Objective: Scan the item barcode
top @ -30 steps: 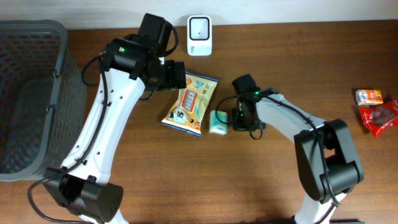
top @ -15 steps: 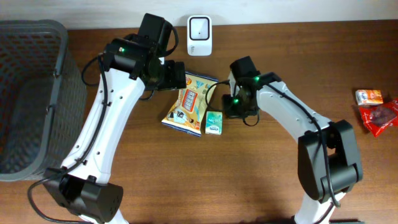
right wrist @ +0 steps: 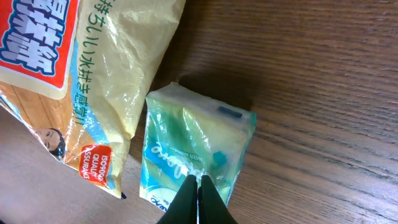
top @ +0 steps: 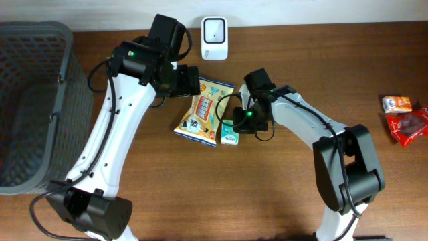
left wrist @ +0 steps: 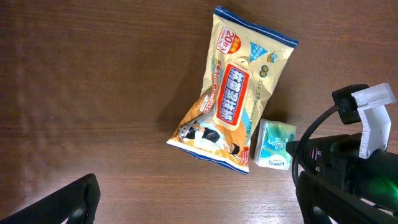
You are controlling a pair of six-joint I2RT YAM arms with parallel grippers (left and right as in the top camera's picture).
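Right pincer (right wrist: pixel 200 185) is shut tight, tips together, nothing visible btwn them. The tips rest on the near end of the tissue pack (right wrist: pixel 198 146). Can't tell if a fold of film is nipped.

The pack lies flat on the surface (right wrist: pixel 323 81), one long edge touching the wet-wipe pouch (right wrist: pixel 93 68), which lies label-up. Left pincer (left wrist: pixel 196 186) hangs wide open above the pouch, holding nothing and well clear of it.

My read: the step in hand is getting a proper hold on the tissue pack, prob. the item to scan. Closed tips can nudge it but not lift it.

How to do it well:
- Slide the pack off the pouch first. The two touch, so there's no room for a finger on that side, and a grab there may drag the pouch along.
- Then open the pincer and straddle the pack across its short width, mid-body.
- The pkg looks soft w/ slick film. Squeeze enough to hold it, not enough to crush it or let it squirt out.
- No barcode shows on the up face in the wrist view. It's likely underneath or on a side, so plan a wrist turn after the lift.
- The white box w/ a dark window at the far edge, prob. the scanner (top: pixel 214 29), sits beyond the pouch's top end, well apart from the pack. Present the coded face square to that window.
- The left arm sits near the route there. Lift high and go round it, or the arms may clash.
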